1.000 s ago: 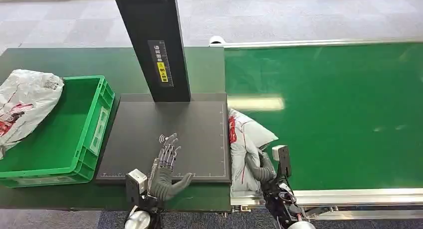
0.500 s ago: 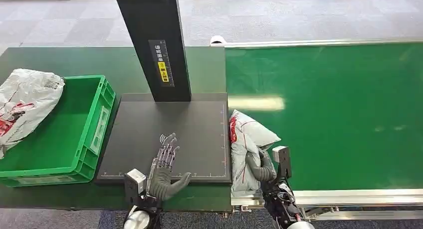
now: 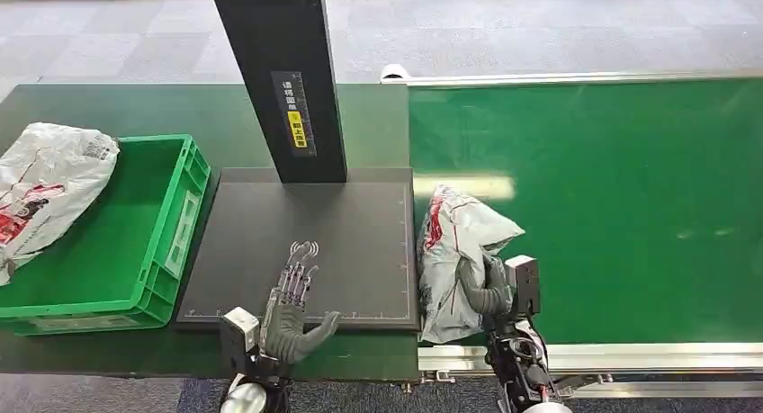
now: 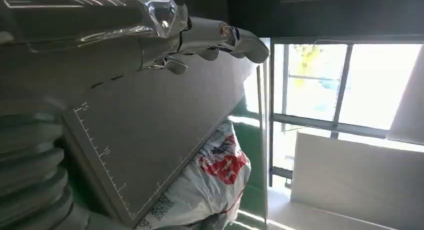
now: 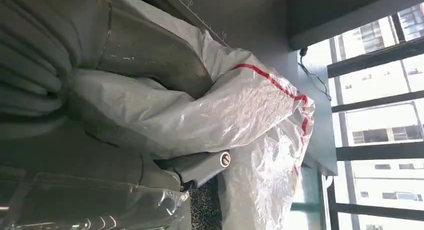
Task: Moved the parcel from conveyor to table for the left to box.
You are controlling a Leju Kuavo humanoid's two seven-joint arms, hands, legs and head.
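A: What is seen from the head view?
B: A white parcel (image 3: 454, 251) is gripped by the right hand (image 3: 486, 287) at the conveyor's (image 3: 612, 206) near left edge, just beside the dark mat (image 3: 351, 233). The left hand (image 3: 292, 309) is held over the mat with fingers spread, nothing in it. A green crate (image 3: 171, 242) is seen to the left, with another white bag (image 3: 45, 193) draped over its far rim.

A: And from the left wrist?
B: The fingers (image 4: 240, 37) are seen extended above the mat (image 4: 165, 130), and the parcel (image 4: 210, 185) is seen just past its edge.

A: From the right wrist?
B: The parcel (image 5: 245, 115) is clamped between the thumb (image 5: 150, 52) and the fingers (image 5: 200, 167), its plastic crumpled around them.
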